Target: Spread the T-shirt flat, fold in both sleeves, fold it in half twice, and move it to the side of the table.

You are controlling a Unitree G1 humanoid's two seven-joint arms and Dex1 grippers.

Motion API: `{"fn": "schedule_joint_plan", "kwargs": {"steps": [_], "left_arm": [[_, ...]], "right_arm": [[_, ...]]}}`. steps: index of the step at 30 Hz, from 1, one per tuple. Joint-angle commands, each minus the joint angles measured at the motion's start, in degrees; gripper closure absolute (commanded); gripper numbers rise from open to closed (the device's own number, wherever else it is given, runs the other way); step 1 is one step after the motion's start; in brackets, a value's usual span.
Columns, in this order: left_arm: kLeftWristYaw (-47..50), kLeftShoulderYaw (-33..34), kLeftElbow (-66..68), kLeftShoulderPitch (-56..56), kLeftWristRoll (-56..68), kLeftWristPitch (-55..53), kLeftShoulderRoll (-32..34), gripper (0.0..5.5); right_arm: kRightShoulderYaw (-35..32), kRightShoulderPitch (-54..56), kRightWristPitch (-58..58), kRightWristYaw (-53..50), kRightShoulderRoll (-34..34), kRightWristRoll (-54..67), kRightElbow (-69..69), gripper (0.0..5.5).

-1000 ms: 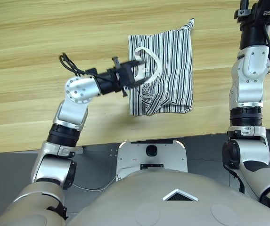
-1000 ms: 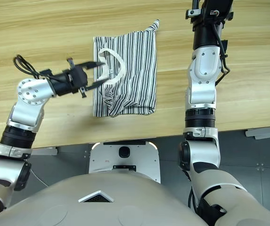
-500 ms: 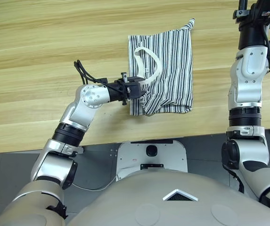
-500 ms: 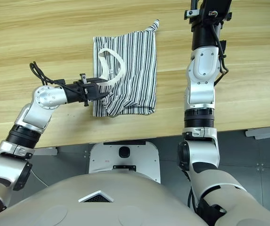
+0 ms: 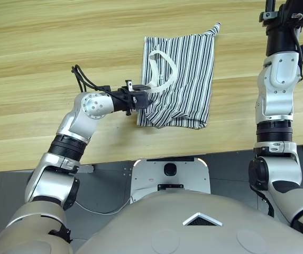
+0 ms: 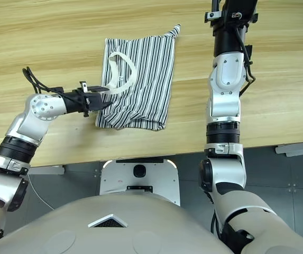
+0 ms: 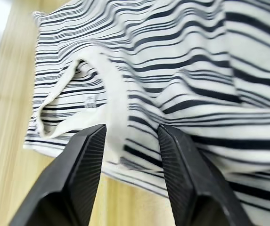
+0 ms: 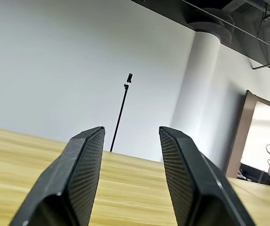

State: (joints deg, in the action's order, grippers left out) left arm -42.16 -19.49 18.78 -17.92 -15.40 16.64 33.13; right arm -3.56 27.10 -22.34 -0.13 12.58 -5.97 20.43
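Cloth T-shirt (image 5: 188,79), seemingly matt wood table (image 5: 61,45)

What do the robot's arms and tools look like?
The left arm and right arm are silver-grey shells with black joint bands; black cables loop near the left arm's round silver cap. The left tool and right tool are black, each with two wedge-shaped, finely ribbed fingers.
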Motion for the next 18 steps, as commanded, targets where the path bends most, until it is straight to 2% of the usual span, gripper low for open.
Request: {"fn": "schedule_joint_plan", "kwargs": {"steps": [1,4,7,12,15,18], "left_arm": [[0.0,6.0,-3.5,-0.6,7.9,-2.3,-1.2,3.46],[-1.4,10.1,-8.4,0.6,17.0,-6.6,-3.4,3.46],[-0.2,13.6,-10.3,0.7,19.3,-6.3,-2.5,3.46],[0.8,11.7,-2.1,-0.6,5.9,13.5,7.9,3.46],[-0.2,8.6,2.6,-0.1,0.2,27.0,13.5,2.94],[1.6,4.6,8.8,-0.1,-6.9,40.0,16.3,2.44]], "right_arm": [[3.0,-1.0,-0.7,5.4,5.2,-3.4,-0.6,3.36],[8.5,-5.1,-4.4,12.3,10.9,-8.2,0.0,3.36],[11.9,-10.3,-8.5,20.0,17.2,-9.6,-0.6,3.36],[15.1,-13.3,-18.9,20.6,27.8,-19.2,3.9,3.36],[17.2,-13.5,-26.0,17.7,32.2,-25.8,6.3,2.81],[21.0,-12.5,-33.0,13.4,35.6,-34.8,9.6,2.23]]}}
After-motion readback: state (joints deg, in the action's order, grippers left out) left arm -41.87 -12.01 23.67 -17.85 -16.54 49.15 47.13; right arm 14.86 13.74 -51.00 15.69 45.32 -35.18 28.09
